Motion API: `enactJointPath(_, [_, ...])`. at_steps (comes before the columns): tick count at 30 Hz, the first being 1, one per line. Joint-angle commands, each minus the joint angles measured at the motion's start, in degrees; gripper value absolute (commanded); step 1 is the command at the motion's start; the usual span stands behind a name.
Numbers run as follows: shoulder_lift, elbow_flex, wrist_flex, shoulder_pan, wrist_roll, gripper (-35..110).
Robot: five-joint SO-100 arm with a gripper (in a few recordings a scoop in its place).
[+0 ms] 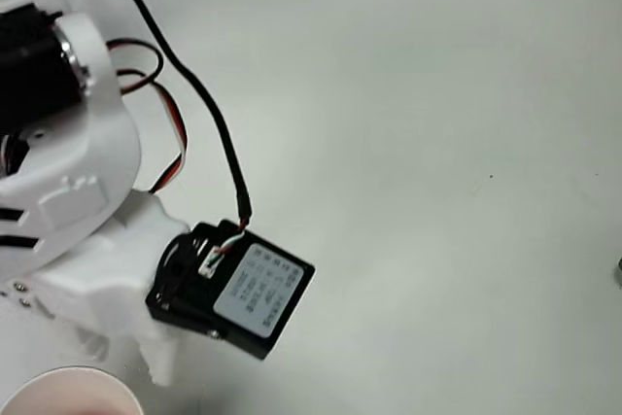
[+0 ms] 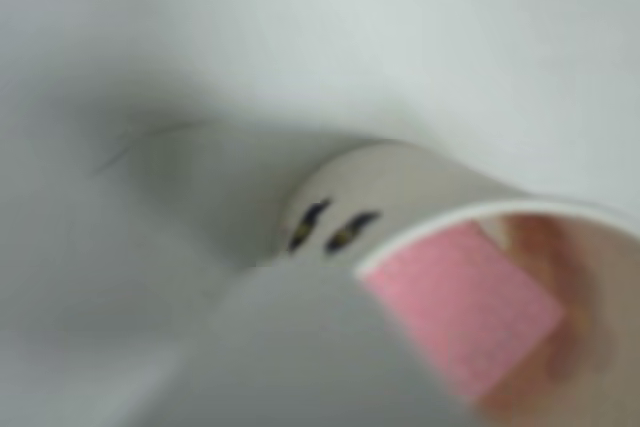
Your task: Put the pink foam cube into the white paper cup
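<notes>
One white paper cup (image 2: 420,197), one pink foam cube (image 2: 462,312). In the wrist view the cup appears tilted across the frame, its long axis running from the closed base at centre to the open mouth at lower right, mouth facing the camera. Two small dark marks sit on the cup's outer wall near the base. Thin rolled rim, inside tinted pinkish around the cube. The cube is inside the cup, just past the rim, one flat face toward the camera; salmon-pink, faintly dimpled, blurred. View is soft overall.

Overhead view: the cup's rim (image 1: 68,391) peeks in at the bottom left corner, on the white table (image 1: 437,143). The white arm (image 1: 78,201) with its black servo block (image 1: 233,289) sits just above and right of the cup. One black cable (image 1: 194,85) runs to the servo.

Jaw opening: cannot tell; a grey blurred shape in the wrist view's lower left, beside the cup, may be a finger.
</notes>
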Motion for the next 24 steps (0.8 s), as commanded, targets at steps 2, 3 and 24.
enactJointPath(2, [20.7, 9.2, 1.0, -1.8, 4.4, 0])
enactJointPath(3, [23.6, 12.0, 1.0, -3.1, 6.0, 0])
enactJointPath(24, [74.6, 72.4, -5.8, -31.8, 36.8, 0])
